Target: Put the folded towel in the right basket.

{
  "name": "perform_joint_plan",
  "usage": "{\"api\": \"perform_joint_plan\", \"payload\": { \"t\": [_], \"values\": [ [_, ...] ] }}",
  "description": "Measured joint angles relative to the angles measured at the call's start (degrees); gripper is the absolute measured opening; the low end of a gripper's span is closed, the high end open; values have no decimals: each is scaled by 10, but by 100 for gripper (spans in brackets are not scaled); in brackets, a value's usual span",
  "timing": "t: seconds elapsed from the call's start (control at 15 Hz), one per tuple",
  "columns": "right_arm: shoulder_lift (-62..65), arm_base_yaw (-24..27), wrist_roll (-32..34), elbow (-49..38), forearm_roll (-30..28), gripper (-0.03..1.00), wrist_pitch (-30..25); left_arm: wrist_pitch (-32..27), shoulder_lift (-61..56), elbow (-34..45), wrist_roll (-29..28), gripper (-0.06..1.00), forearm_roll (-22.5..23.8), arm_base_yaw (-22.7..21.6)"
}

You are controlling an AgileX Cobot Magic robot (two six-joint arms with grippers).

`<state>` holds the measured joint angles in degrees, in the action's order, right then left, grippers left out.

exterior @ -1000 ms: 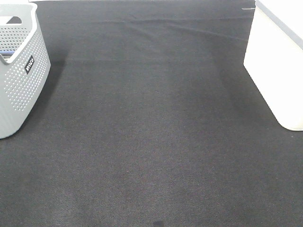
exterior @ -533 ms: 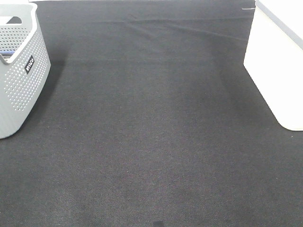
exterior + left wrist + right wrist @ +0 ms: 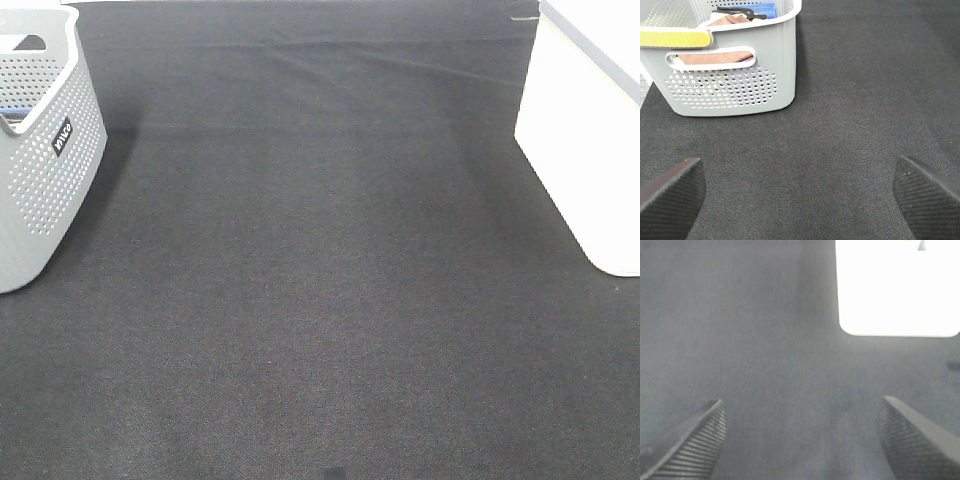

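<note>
Both tools spread wide, holding nothing: left tool (image 3: 800, 192) faces the grey basket (image 3: 45, 150), right tool (image 3: 800, 440) faces the white basket (image 3: 590, 140). Folded towel not visible anywhere loose; cloth items sit inside the grey basket (image 3: 730, 55), can't tell if one is the towel. Bench (image 3: 320, 300) bare between baskets. Only the right tool has moved over the last second, so either placement is done or pickup hasn't begun.

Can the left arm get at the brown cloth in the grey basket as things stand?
Probably yes. The left gripper is open and empty, facing the grey perforated basket across bare black mat. The brown cloth lies inside under a black clip-like thing, so the arm must come over the rim.
</note>
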<state>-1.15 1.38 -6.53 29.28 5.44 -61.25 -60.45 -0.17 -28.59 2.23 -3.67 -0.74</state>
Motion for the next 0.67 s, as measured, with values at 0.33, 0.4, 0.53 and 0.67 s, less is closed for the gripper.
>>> {"api": "perform_joint_plan", "payload": {
  "t": [0.33, 0.4, 0.53, 0.67],
  "values": [
    [15, 0, 16, -3, -20, 78, 0, 0, 0, 0, 0, 97, 0, 0],
    [15, 0, 17, -3, -21, 78, 0, 0, 0, 0, 0, 97, 0, 0],
    [15, 0, 17, -3, -21, 78, 0, 0, 0, 0, 0, 97, 0, 0],
    [15, 0, 17, -3, -21, 78, 0, 0, 0, 0, 0, 97, 0, 0]
  ]
}}
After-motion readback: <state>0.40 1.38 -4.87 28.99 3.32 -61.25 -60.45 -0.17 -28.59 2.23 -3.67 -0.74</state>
